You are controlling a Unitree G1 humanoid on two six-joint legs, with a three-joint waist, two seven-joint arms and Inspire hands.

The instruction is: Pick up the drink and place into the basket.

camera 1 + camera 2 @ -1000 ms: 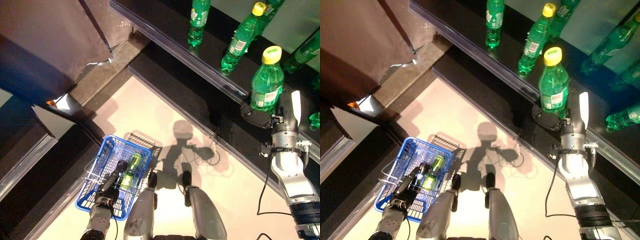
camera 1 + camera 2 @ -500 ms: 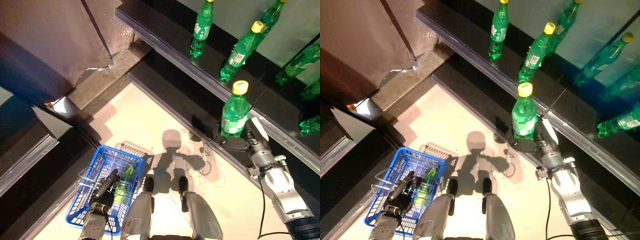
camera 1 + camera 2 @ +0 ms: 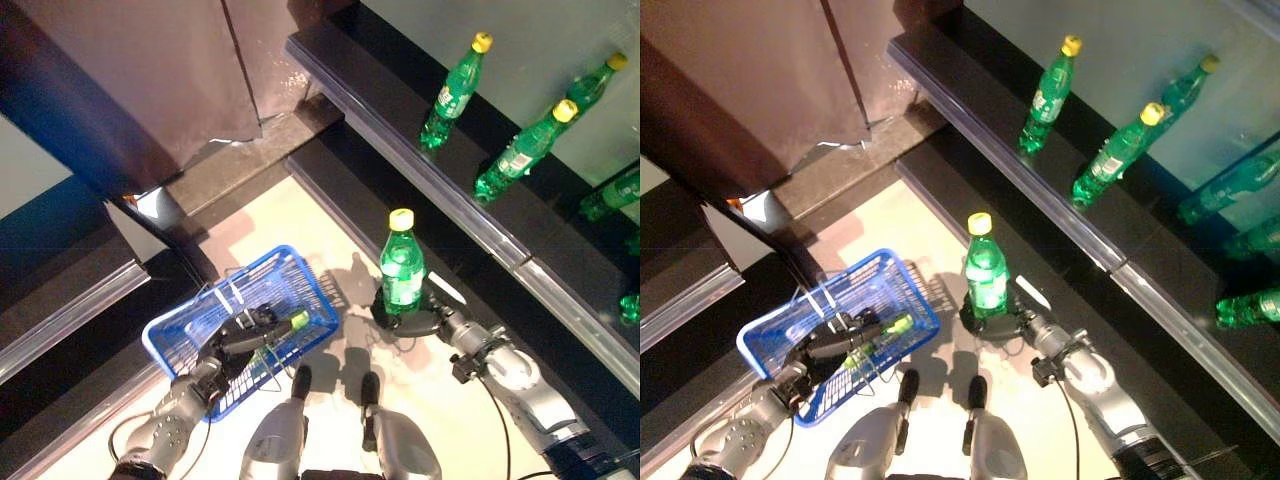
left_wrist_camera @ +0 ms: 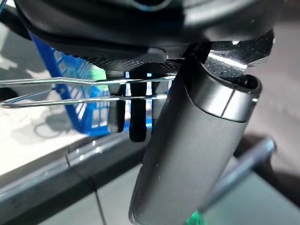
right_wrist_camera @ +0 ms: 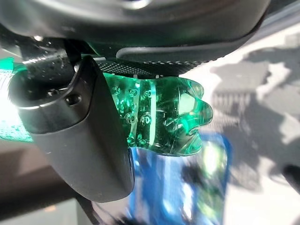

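Note:
My right hand (image 3: 420,322) is shut on the lower part of a green drink bottle (image 3: 401,272) with a yellow cap. It holds the bottle upright above the floor, just right of the blue wire basket (image 3: 215,292). In the right wrist view the thumb (image 5: 79,136) presses on the bottle's knobbly base (image 5: 164,117). My left hand (image 3: 243,338) is shut on the basket's wire handle (image 4: 70,91) and holds the basket up. Another green bottle (image 3: 285,326) lies inside the basket.
Several more green bottles stand on the dark glass-edged shelf (image 3: 400,120) at the upper right, such as two (image 3: 1051,92) (image 3: 1116,153). A lower dark ledge (image 3: 340,190) runs under it. A brown panel (image 3: 130,80) fills the upper left.
The right hand has carried the bottle off the shelf and down to the basket's right side. The left hand has raised and turned the basket. The camera view has shifted too.

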